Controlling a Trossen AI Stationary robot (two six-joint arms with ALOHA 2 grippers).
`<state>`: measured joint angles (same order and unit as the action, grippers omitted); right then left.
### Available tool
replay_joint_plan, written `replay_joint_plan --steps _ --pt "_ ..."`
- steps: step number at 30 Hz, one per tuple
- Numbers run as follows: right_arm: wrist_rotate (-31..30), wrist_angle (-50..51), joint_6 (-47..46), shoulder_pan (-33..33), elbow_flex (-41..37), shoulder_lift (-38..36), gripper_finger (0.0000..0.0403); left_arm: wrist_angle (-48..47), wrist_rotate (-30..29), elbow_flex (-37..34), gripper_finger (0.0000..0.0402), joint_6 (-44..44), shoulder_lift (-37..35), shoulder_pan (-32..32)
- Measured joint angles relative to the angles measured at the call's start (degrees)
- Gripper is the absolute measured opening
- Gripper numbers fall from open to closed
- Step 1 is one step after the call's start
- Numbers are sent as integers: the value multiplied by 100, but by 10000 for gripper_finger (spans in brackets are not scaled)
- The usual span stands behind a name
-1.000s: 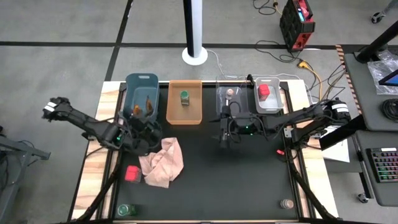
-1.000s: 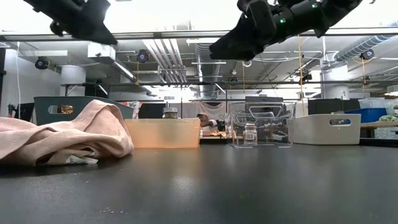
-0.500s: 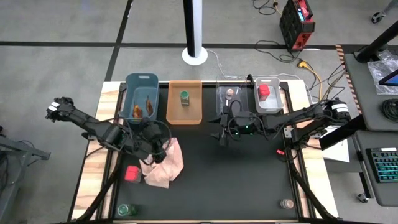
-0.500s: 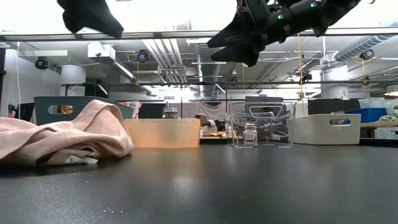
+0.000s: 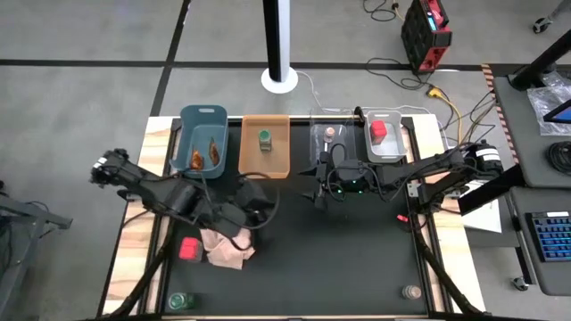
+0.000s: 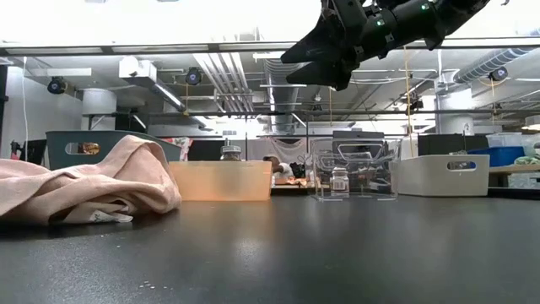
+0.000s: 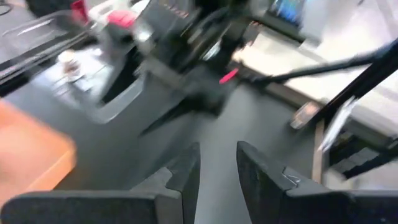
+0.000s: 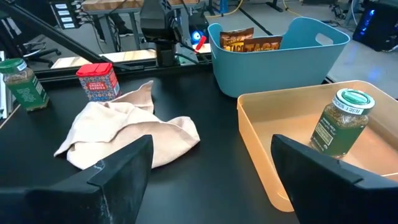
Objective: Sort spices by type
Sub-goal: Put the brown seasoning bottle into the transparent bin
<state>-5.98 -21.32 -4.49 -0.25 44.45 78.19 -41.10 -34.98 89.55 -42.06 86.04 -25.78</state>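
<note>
My left gripper hovers high over the table's middle, above the pink cloth's far edge. Its fingers stand a narrow gap apart with nothing between them. My right gripper hangs wide open and empty in front of the clear bin, which holds a tiny tan-lidded jar. Orange-brown packets lie in the blue bin. A green-capped jar stands in the orange bin, and a red container sits in the white bin. On the table stand a red box, a green-capped jar and a tan-lidded jar.
The four bins line the table's far edge. The crumpled cloth lies left of centre, with the red box beside it on the left. The two loose jars stand at the near corners. Bare black mat stretches across the middle and right.
My left gripper has swung from beside the blue bin toward the table's middle and right, passing over the cloth. It has risen out of the low view and tipped closer to level. My right gripper has stayed in place and rolled a little.
</note>
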Motion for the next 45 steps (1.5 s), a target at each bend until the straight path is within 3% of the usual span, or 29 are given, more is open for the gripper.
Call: replay_joint_plan --steps 5,9,10,11,13,16,19,23,28,33,38,45 --pt "0 0 0 0 0 0 315 3 2 1997 89 0 1164 0" --pt "1 0 -1 0 0 0 307 8 1 4051 89 0 2302 0" --pt "0 0 0 0 0 0 305 81 0 4541 89 4 2610 -1" --pt "1 6 0 0 0 0 303 752 -56 4506 89 51 2734 6" --pt "-1 33 0 0 7 0 299 3336 -263 3615 89 675 2612 38" --pt "8 98 4 0 13 0 294 7247 -25 2604 89 1420 2739 333" --pt "18 144 1 -9 13 0 290 9282 190 1917 89 1633 2788 612" --pt "17 153 0 -13 13 0 286 9018 250 1156 89 1737 2321 925" --pt "-1 137 1 -13 13 0 291 7566 183 -43 89 1759 992 1315" --pt "0 131 4 -13 13 0 305 6799 192 -1399 89 1761 -290 1392" --pt "-2 135 5 -13 13 0 317 6535 314 -2778 89 1763 -1402 1352" --pt "-1 133 0 -13 15 0 327 6522 577 -4056 89 1762 -2173 1177"
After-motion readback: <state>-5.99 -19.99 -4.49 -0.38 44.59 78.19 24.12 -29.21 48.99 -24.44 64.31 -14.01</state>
